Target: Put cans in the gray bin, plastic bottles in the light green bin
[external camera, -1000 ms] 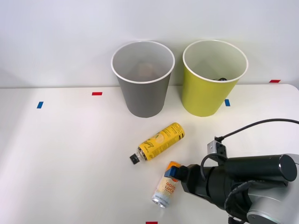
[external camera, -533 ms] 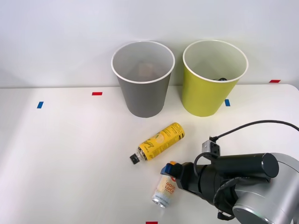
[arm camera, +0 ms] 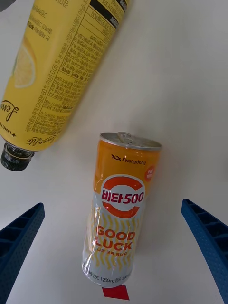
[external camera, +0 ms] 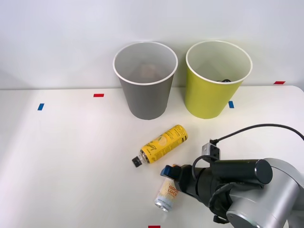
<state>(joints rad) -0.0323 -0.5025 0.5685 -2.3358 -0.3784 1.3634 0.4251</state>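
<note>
The right gripper hovers over the can with its blue fingers spread wide, one on each side and touching nothing. The can lies flat on the table, just beside the yellow bottle, well apart from the gray bin and the light green bin

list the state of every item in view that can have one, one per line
can: lying on its side on the table, sealed, not gripped, between the open fingers
plastic bottle: lying on its side, black cap on, apart from the can
gray bin: upright, open top
light green bin: upright, open top, something dark inside
right gripper: open, over the can
</note>
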